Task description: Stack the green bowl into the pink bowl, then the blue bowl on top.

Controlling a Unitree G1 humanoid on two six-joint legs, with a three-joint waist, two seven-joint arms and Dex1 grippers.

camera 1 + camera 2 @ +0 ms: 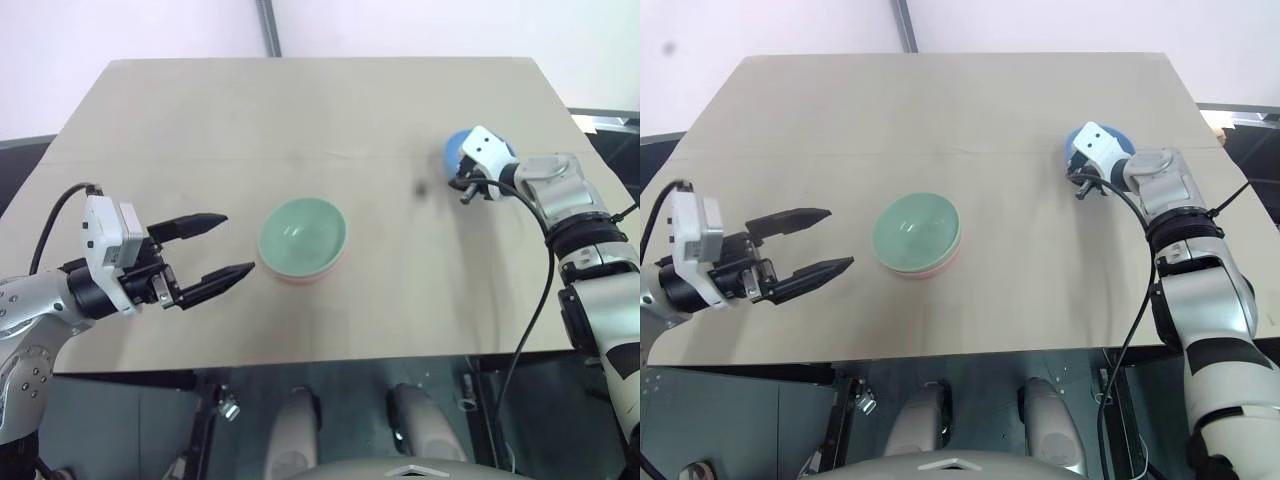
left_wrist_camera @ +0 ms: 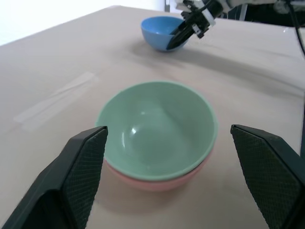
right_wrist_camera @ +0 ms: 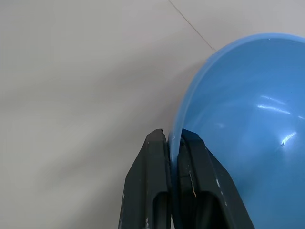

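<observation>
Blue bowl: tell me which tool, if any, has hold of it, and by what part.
The right tool pinches the blue bowl by its rim, one finger inside and one outside. The left tool is open, holding nothing.

A table [image 1: 300,120] with a plain beige top spans the head views. A strip of clear tape [image 2: 55,100] lies flat on the tabletop. A small dark smudge [image 1: 421,188] marks the left eye's view. A grey vertical post [image 1: 267,27] stands beyond the far edge at 12 o'clock against a white wall [image 1: 120,30].
</observation>
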